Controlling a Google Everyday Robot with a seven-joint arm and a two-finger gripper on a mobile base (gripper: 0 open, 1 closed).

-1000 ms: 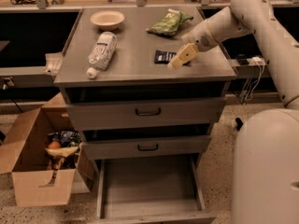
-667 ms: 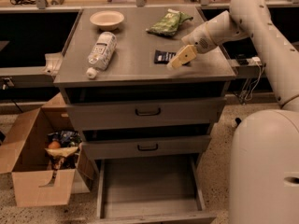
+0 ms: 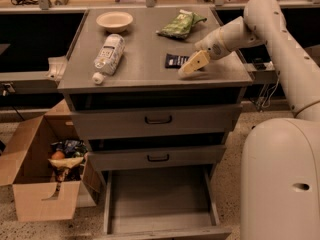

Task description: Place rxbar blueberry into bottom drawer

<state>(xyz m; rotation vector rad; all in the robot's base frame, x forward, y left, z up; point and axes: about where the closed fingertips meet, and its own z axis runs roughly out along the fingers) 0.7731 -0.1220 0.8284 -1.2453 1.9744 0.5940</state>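
Observation:
The rxbar blueberry (image 3: 174, 60), a small flat dark navy wrapper with white print, lies on the grey cabinet top (image 3: 145, 69), right of centre. My gripper (image 3: 192, 65) is at the bar's right end, low over the top and touching or nearly touching the bar. The bottom drawer (image 3: 159, 194) is pulled out near the floor, and its plain grey floor is bare. The two upper drawers, with black handles (image 3: 158, 119), are pushed in.
On the cabinet top are a green snack bag (image 3: 180, 25), a tan bowl (image 3: 114, 20) and a plastic bottle (image 3: 108, 55) lying on its side. An open cardboard box (image 3: 42, 176) with items sits on the floor at the left. My white base (image 3: 280, 179) fills the lower right.
The gripper has sunk very slightly toward the bar's right end. The bar and the drawers have not moved.

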